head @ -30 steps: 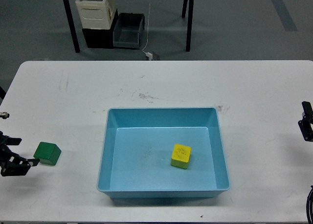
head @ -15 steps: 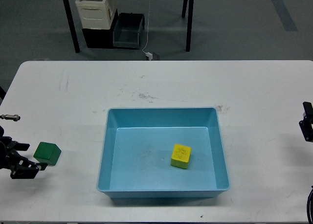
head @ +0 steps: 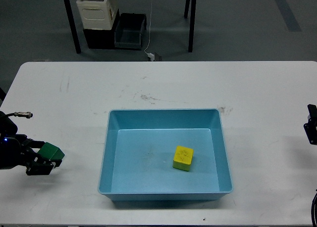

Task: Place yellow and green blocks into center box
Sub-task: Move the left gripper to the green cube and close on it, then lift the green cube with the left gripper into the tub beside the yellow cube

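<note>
A: Eyes on the green block (head: 51, 151), down at the left side of the white table (head: 198, 83), well apart from the blue box (head: 165, 157). It sits tilted, a glossy cube with one corner up.

B: And the left gripper (head: 43, 161) is right on it. Dark fingers (head: 38, 168) sit against the block's lower side and its left side, closed on the green block as far as I can see, though the far finger is hard to make out.

A: The yellow block (head: 183, 158) is inside the box, right of centre on the floor, clear of all four walls. Matte cube, faint marking on top.

B: Room to move? Bare table between the green block and the box's left wall. Wide bare table behind the box too, with only scuffs and smudges on it.

A: The box's front rim runs close to the table's near edge. Smooth plastic, sloping walls, rounded corners.

B: Count it: two blocks, one box, two grippers.

A: The right gripper (head: 311, 126) is just a dark sliver at the right edge, well away from everything. Open or closed, I can't tell.

B: Beyond the table, grey floor, two black table legs (head: 72, 20), a white bin (head: 97, 11) on a black crate and a grey bin (head: 131, 31) beside it.
</note>
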Action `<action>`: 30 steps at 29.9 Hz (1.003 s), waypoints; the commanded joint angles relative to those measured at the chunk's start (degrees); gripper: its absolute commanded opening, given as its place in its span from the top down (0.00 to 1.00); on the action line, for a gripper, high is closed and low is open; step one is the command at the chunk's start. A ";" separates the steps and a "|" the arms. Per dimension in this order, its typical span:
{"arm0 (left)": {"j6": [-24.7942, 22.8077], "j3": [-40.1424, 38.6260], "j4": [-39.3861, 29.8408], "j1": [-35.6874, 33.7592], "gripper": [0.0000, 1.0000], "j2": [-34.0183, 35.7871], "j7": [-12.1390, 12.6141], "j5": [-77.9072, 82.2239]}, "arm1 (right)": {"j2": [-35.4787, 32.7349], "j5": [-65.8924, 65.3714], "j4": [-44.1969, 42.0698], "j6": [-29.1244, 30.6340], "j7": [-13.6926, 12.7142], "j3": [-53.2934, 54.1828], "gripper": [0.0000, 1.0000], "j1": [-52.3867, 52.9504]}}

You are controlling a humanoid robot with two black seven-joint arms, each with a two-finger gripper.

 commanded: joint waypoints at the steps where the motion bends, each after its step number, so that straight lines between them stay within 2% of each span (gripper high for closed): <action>1: 0.26 3.06 0.50 -2.10 0.15 -0.18 0.00 0.28 | 0.00 -0.05 -0.10 -0.08 0.00 0.07 0.00 -0.03; 8: 0.43 8.43 1.38 -5.97 0.36 -0.18 0.00 1.60 | 0.00 -0.04 -0.19 -0.08 0.00 -0.02 0.00 -0.03; 12: 0.52 8.43 1.64 -6.15 0.60 -0.26 0.00 1.77 | 0.00 0.04 -0.19 -0.08 0.00 0.07 0.00 -0.03; 14: 0.78 8.43 1.73 -6.50 0.68 -0.26 0.00 1.60 | 0.00 -0.05 -0.19 -0.17 0.00 0.07 0.00 -0.03; 16: 3.14 8.43 1.82 -6.94 0.74 -0.26 0.00 1.42 | 0.00 -0.05 -0.19 -0.26 0.00 0.07 0.00 -0.03; 19: 8.94 8.17 3.22 -8.34 0.77 -0.18 0.00 -0.06 | 0.00 -0.05 -0.19 -0.26 0.00 0.07 0.00 -0.03; 21: 11.33 8.34 3.22 -12.19 0.78 0.09 0.00 -2.08 | 0.00 -0.05 -0.19 -0.26 0.00 0.07 0.00 -0.20; 26: 11.60 8.43 1.21 -22.04 0.79 0.18 0.00 -8.32 | 0.00 0.04 -0.19 -0.26 0.00 0.07 0.00 -0.46; 30: 11.16 8.43 -4.05 -27.23 0.79 -0.26 0.00 -9.12 | 0.00 -0.05 -0.19 -0.26 0.00 0.07 0.00 -1.16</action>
